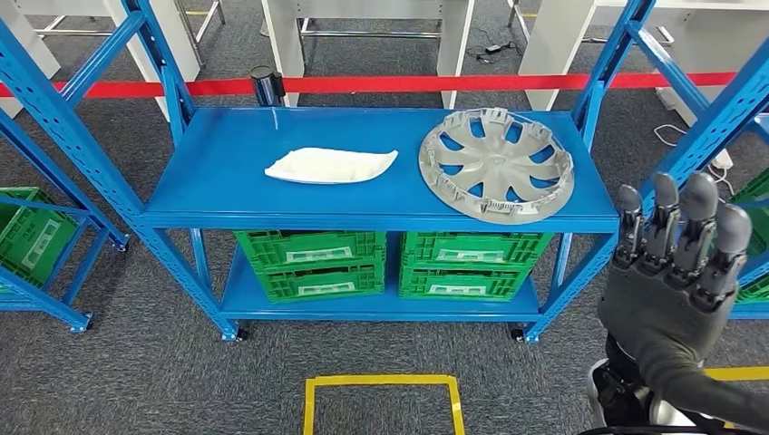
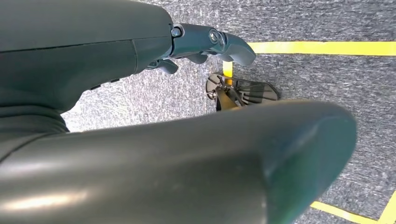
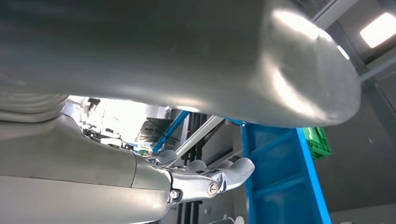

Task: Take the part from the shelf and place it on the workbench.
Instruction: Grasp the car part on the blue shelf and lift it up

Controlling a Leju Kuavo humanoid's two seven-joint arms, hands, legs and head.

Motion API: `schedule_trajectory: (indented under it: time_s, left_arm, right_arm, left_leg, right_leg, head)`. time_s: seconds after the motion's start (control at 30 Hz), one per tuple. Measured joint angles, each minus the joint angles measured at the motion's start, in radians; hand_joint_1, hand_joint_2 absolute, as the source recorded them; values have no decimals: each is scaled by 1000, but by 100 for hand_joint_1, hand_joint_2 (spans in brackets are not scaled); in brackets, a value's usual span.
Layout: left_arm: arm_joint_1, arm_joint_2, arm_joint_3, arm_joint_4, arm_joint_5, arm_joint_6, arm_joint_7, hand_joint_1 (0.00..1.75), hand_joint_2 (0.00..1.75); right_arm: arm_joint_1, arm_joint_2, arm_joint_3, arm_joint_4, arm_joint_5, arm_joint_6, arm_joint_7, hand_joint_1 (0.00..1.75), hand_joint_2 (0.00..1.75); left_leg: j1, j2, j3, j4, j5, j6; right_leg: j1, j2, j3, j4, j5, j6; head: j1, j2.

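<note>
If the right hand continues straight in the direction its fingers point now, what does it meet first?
Probably the blue upright at the shelf's right end, near the hubcap. The right hand holds nothing; depth is unclear.

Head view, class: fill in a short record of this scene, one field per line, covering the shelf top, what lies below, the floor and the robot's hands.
Shelf top: blue shelf carries a white part and a silver hubcap, apart
White part: lies left of the hubcap
Lower level: green crates, side by side
Floor: yellow square outline on grey carpet
Right hand: raised beside the shelf, holds nothing
Left hand: hangs over the carpet, holds nothing
</note>
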Motion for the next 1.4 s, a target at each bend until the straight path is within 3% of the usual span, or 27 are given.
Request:
schedule_trajectory:
  time_s: [0.07,0.1,0.17,0.2,0.27,0.3,0.4,0.47,0.5,0.57,0.63,0.73,0.8,0.9,0.97,1.0,1.03,1.1,1.17,1.23,1.3,1.33,1.4]
  left_arm:
    - [0,-1,0,0,0,0,0,0,0]
    - [-1,-1,0,0,0,0,0,0,0]
    - [-3,-2,0,0,0,0,2,0,0]
    - [-3,-2,0,0,0,0,4,0,0]
    - [-3,-1,0,-1,-1,0,4,0,0]
    - [-5,0,0,-1,-1,0,4,0,0]
    - [-8,0,0,0,-3,0,5,0,0]
    - [-5,1,0,0,-5,0,5,0,0]
    - [-3,2,0,0,-7,0,6,0,0]
    - [-1,5,0,0,-11,0,6,0,0]
    - [-1,6,0,1,-13,0,6,0,0]
    - [0,6,0,1,-16,0,5,0,0]
    - [1,6,0,1,-17,0,3,0,0]
    - [-1,7,0,0,-19,0,0,0,0]
    - [-1,8,0,0,-20,0,-1,0,0]
    - [0,7,0,0,-20,0,-1,0,0]
    - [0,7,0,0,-20,0,-1,0,0]
    - [-1,6,0,0,-20,-1,-1,0,0]
    - [-3,6,0,0,-20,-2,-1,0,0]
    - [-5,7,0,0,-21,-3,-1,0,0]
    - [-5,7,0,-1,-21,-3,-1,0,0]
    - [-7,6,0,-1,-21,-3,-1,0,0]
    - [-9,5,0,-1,-21,-3,-2,0,0]
  right_arm:
    - [1,0,-2,0,0,2,0,0,0]
    - [1,0,-4,0,0,2,0,0,0]
    - [4,0,-8,0,0,3,0,0,0]
    - [5,1,-10,0,1,3,0,0,0]
    - [6,1,-11,0,1,4,0,0,0]
    - [6,2,-11,0,1,4,0,0,0]
    - [7,6,-12,0,7,3,0,0,0]
    - [10,9,-12,0,16,1,1,0,0]
    - [11,10,-12,0,20,0,1,0,0]
    - [12,14,-12,0,25,-3,1,0,0]
    - [12,17,-11,0,28,-9,1,0,0]
    - [12,19,-7,0,32,-21,0,0,0]
    - [11,19,-6,0,32,-29,0,0,0]
    - [9,19,-5,0,34,-42,0,0,0]
    - [10,19,-3,0,35,-49,0,0,0]
    - [11,19,-1,0,35,-51,0,0,0]
    - [10,19,1,0,35,-53,0,0,0]
    - [11,18,4,1,35,-56,0,0,0]
    - [11,18,6,4,35,-61,1,0,0]
    - [11,18,8,6,35,-68,1,0,0]
    - [10,18,10,6,35,-71,0,0,0]
    - [10,18,11,6,35,-73,0,0,0]
    - [12,17,12,8,34,-79,1,0,0]
  left_leg:
    - [-1,0,23,0,-18,-3]
    - [-2,-1,32,-1,-26,-7]
    - [-4,-2,46,-1,-37,-19]
    - [-5,-3,54,0,-37,-27]
    - [-5,-3,62,22,-38,-38]
    - [-5,-3,50,49,-45,-43]
    - [-2,-3,-54,215,-111,-53]
    - [-1,-3,-113,271,-140,-57]
    - [-1,-3,-119,250,-123,-56]
    - [-1,-2,-95,128,-27,-53]
    - [-4,-1,-72,30,35,-44]
    - [-5,-2,-58,6,40,-24]
    - [-1,-3,-43,0,37,-12]
    - [1,-3,-23,-4,20,-2]
    - [1,-4,-6,-4,3,-3]
    - [1,-4,6,-4,-6,-4]
    - [1,-4,20,-4,-16,-5]
    - [1,-5,44,-3,-37,-11]
    - [-1,-5,57,-6,-54,-22]
    - [-3,-5,70,-7,-57,-37]
    - [-3,-5,71,26,-57,-46]
    - [-2,-5,51,67,-63,-50]
    - [0,-5,-24,184,-101,-56]
  right_leg:
    - [4,-2,32,-125,98,-12]
    - [8,-3,48,-178,130,-18]
    - [14,-3,66,-224,150,-28]
    - [14,-2,72,-227,141,-33]
    - [9,0,95,-239,151,-47]
    - [7,-1,107,-242,151,-53]
    - [5,-1,127,-244,134,-62]
    - [5,1,141,-244,118,-62]
    - [5,3,152,-244,110,-61]
    - [4,3,176,-244,91,-56]
    - [6,4,192,-244,72,-45]
    - [10,4,204,-238,65,-27]
    - [9,2,183,-192,66,-17]
    - [5,0,65,-19,14,-2]
    - [3,-1,-3,47,-20,0]
    - [2,-1,-15,34,-9,-1]
    - [2,-2,-10,-11,24,-3]
    - [3,-5,21,-140,122,-11]
    - [9,-7,39,-212,167,-22]
    - [10,-5,49,-221,160,-36]
    - [6,-4,76,-229,156,-52]
    - [5,-4,91,-232,150,-58]
    - [4,-4,109,-235,136,-66]
  head:
    - [2,0]
    - [3,0]
    - [4,0]
    - [5,0]
    - [4,0]
    - [2,0]
    - [-4,0]
    - [-6,0]
    - [-8,0]
    - [-10,0]
    - [-10,0]
    - [-10,0]
    - [-8,0]
    - [-1,0]
    - [0,0]
    - [1,0]
    - [2,0]
    - [3,0]
    - [5,0]
    - [5,0]
    - [3,0]
    - [0,0]
    - [-5,0]
